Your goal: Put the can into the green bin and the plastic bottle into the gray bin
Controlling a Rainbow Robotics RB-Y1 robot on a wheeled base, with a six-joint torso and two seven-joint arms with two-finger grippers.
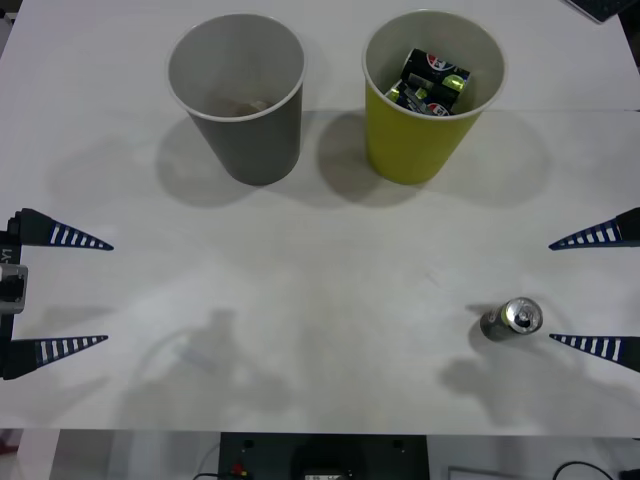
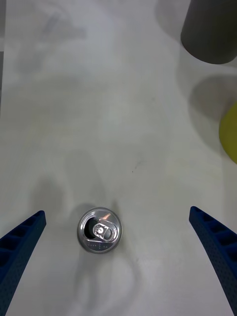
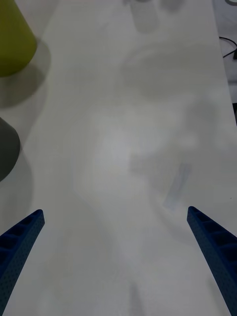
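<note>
Standing upright at the lower right of the front frame, the can [image 1: 512, 320] is waiting untouched.

Light, rigid and slick-sided by the look of it, it is asking for a squeeze across its mid-body; the right gripper [image 1: 596, 292] is hanging spread wide just beside it. Farther off, the green bin [image 1: 432, 95] is already holding cans, the gray bin [image 1: 238, 95] is sitting left of it, and the left gripper [image 1: 74, 292] is idling open at the left edge.
</note>
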